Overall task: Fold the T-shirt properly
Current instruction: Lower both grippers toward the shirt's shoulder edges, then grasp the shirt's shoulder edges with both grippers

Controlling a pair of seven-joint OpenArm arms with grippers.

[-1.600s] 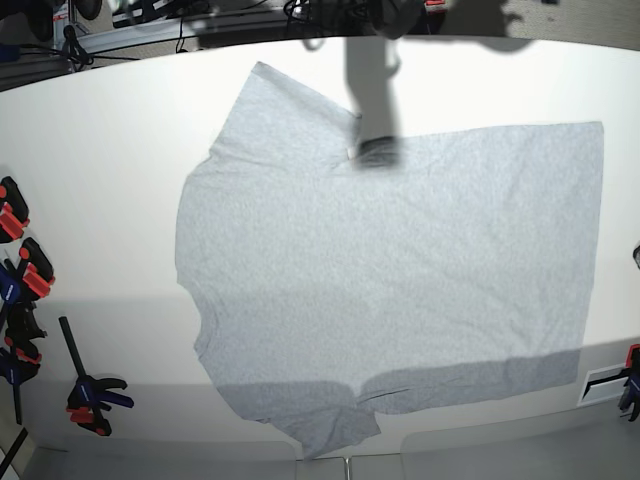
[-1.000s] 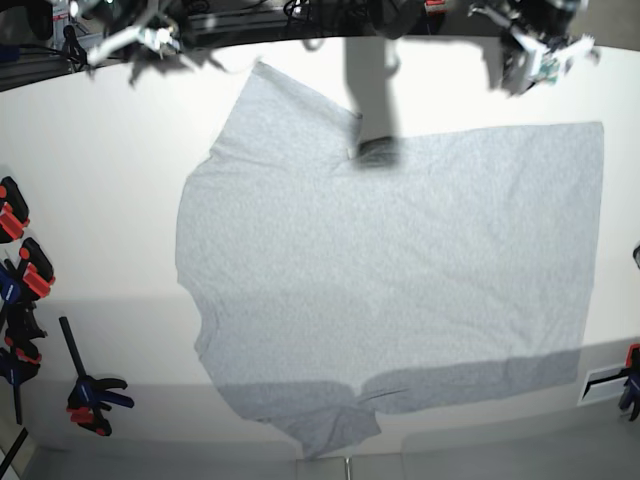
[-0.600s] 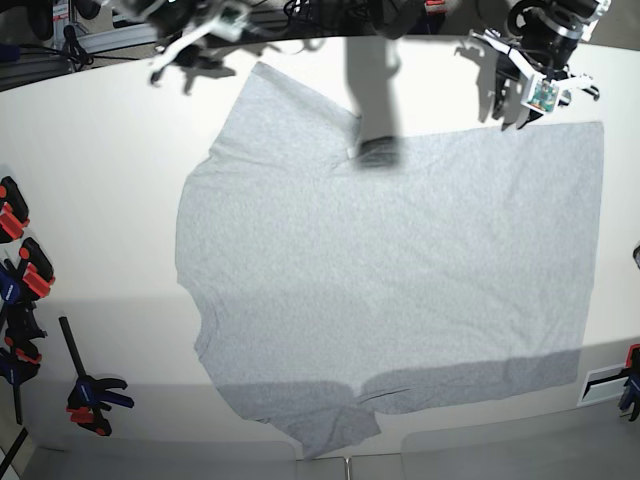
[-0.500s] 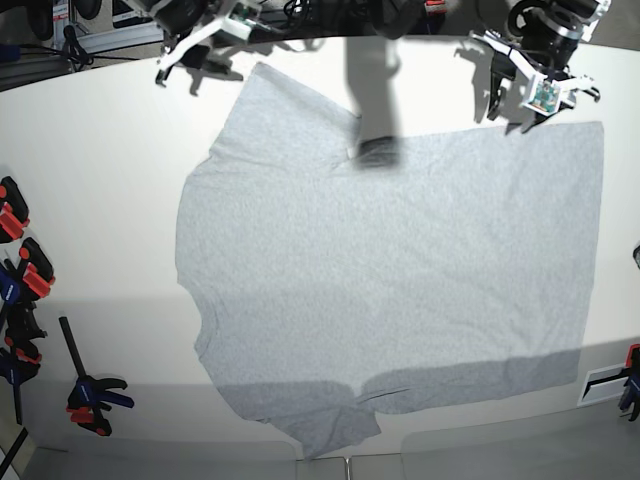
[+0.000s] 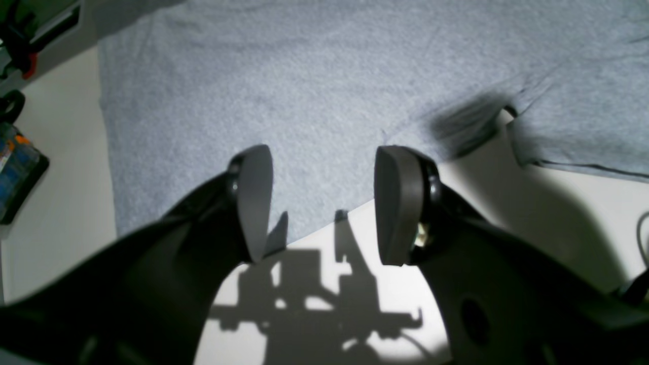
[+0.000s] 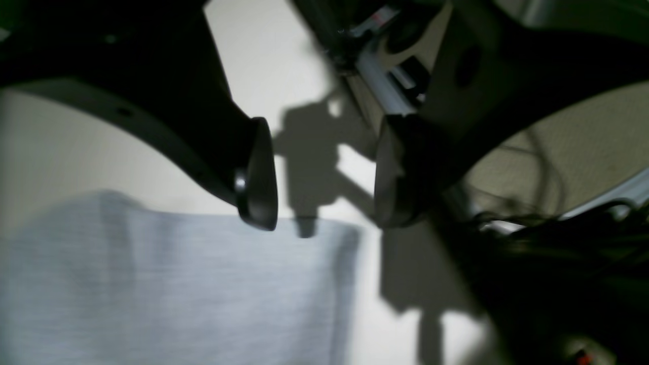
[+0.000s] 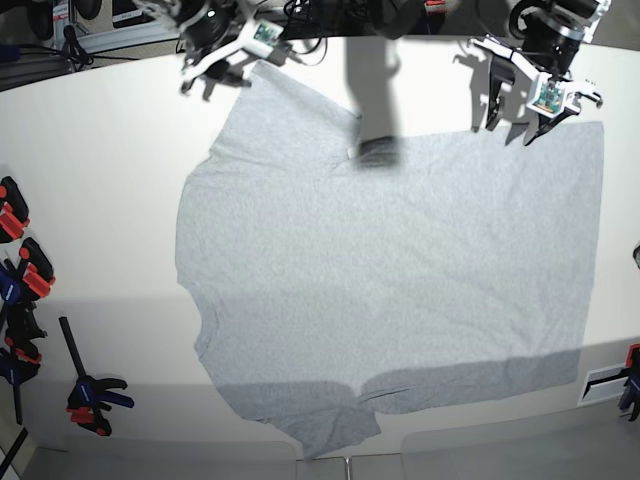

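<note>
The T-shirt lies flat across the table, long axis left to right; both grippers hang at its far edge, jaws spread and empty. The left gripper is over the far-right hem, the right gripper by the far-left sleeve

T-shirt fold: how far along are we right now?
Done: the T-shirt lies spread flat on the table, no fold made. In hand: the left gripper hangs open over the far hem edge, the right gripper open by the far sleeve; neither holds cloth. Left: grasping and every fold.
</note>
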